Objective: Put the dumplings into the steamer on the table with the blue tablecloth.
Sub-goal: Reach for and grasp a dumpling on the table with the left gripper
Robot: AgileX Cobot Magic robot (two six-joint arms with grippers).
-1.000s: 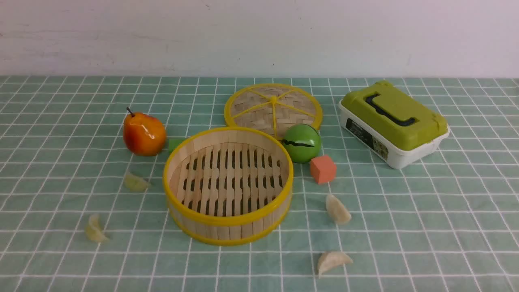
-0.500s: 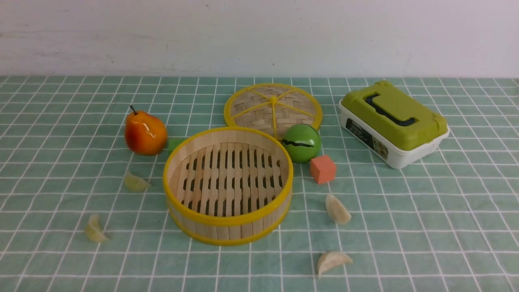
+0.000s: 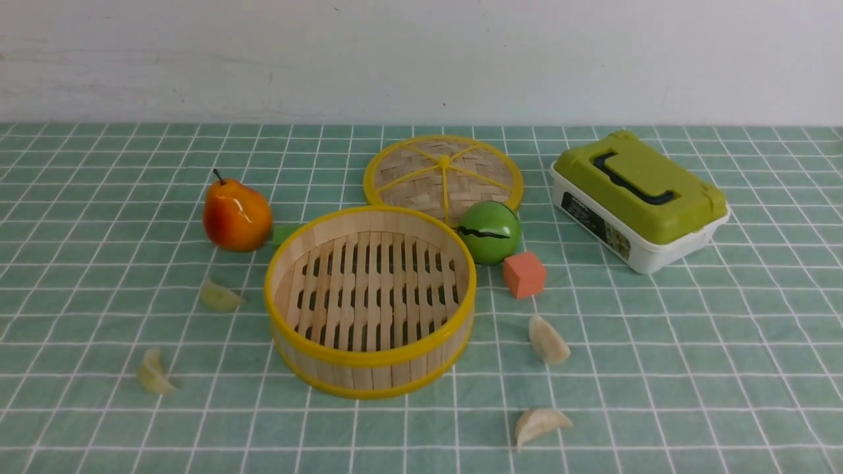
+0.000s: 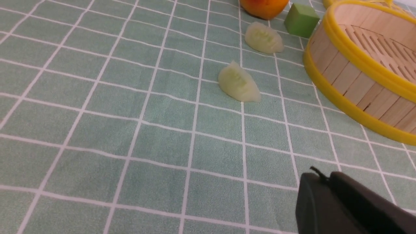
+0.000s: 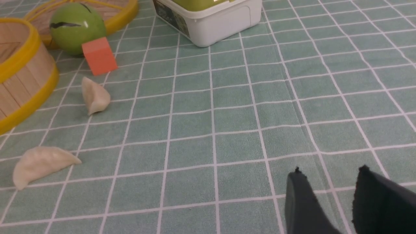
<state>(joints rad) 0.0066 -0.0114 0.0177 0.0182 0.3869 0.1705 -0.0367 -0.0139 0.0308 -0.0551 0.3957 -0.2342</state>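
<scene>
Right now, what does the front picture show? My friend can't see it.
An empty bamboo steamer sits on a teal grid cloth, with two dumplings lying on each side. Farther back are a woven lid, a pear, a green ball, an orange cube and a green-lidded box.

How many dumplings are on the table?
4 dumplings. Two lie left of the steamer: one near the pear, one closer to the front edge. Two lie right of it: one near the orange cube, one closer still. None looks hidden.
</scene>
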